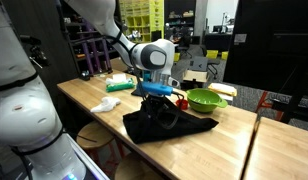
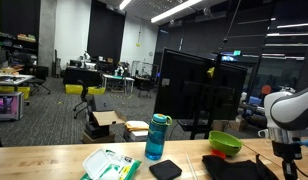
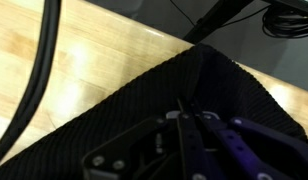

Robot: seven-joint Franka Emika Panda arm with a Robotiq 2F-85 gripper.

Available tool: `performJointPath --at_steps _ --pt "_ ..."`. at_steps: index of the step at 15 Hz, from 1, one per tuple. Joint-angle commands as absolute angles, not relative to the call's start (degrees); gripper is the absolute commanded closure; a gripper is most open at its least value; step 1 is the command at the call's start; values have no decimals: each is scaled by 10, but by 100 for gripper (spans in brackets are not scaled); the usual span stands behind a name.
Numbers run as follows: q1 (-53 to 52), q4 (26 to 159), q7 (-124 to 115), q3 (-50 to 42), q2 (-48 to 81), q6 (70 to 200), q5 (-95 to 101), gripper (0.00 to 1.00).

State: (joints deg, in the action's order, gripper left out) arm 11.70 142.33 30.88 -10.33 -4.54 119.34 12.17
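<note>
A black cloth [image 1: 172, 126] lies bunched on the wooden table [image 1: 234, 148], with its middle drawn up in a peak under my gripper [image 1: 157, 100]. In the wrist view the gripper [image 3: 184, 116] has its fingers pressed together on the dark ribbed cloth [image 3: 209, 80], which fills most of the picture. In an exterior view the gripper [image 2: 290, 152] hangs at the far right edge over the cloth [image 2: 239, 168]; its fingertips are hidden there.
A green bowl [image 1: 205, 99] [image 2: 226, 143] stands just beyond the cloth. A blue bottle [image 2: 156, 137], a green-and-white packet [image 2: 109, 165] and a small black pad [image 2: 165, 170] sit further along the table. A white rag [image 1: 106, 103] lies nearby. A black cable [image 3: 39, 70] loops from my gripper above the tabletop.
</note>
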Motion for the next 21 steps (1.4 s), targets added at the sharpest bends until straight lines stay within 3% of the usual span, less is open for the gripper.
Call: performJointPath --at_steps 1,21 --pt "93 1459 314 -93 -98 1194 127 99" --pt "5 1496 314 -42 -164 1191 118 99"
